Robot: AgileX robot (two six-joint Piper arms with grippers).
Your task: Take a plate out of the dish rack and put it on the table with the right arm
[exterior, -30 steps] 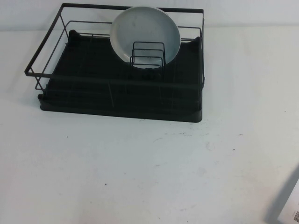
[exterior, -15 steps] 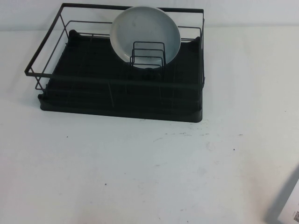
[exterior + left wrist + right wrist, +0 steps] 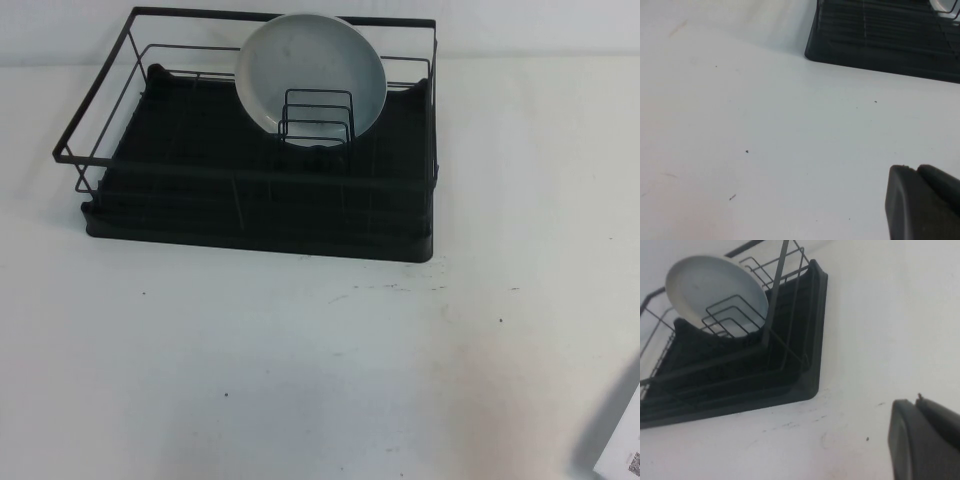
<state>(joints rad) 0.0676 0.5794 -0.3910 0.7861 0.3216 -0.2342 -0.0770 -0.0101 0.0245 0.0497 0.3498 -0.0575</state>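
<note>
The pale grey-blue plate [image 3: 310, 72] stands on edge at the back of the black wire dish rack [image 3: 255, 215], behind the small upright slot holder [image 3: 317, 117]. It also shows in the right wrist view [image 3: 715, 287], inside the rack [image 3: 805, 375]. My right gripper [image 3: 917, 401] is shut and empty, raised over the white table [image 3: 300, 380], in front of and to the right of the rack. My left gripper [image 3: 915, 169] is shut and empty over the table, short of the rack's corner [image 3: 880, 50]. Neither gripper shows in the high view.
A pale object with a label [image 3: 622, 450] shows at the lower right corner of the high view. Open white tabletop lies in front of the rack and to its right, with dark specks and scuff marks [image 3: 395, 288].
The pale object at the lower right corner of the high view has hardly moved. The plate and the rack have not moved.
</note>
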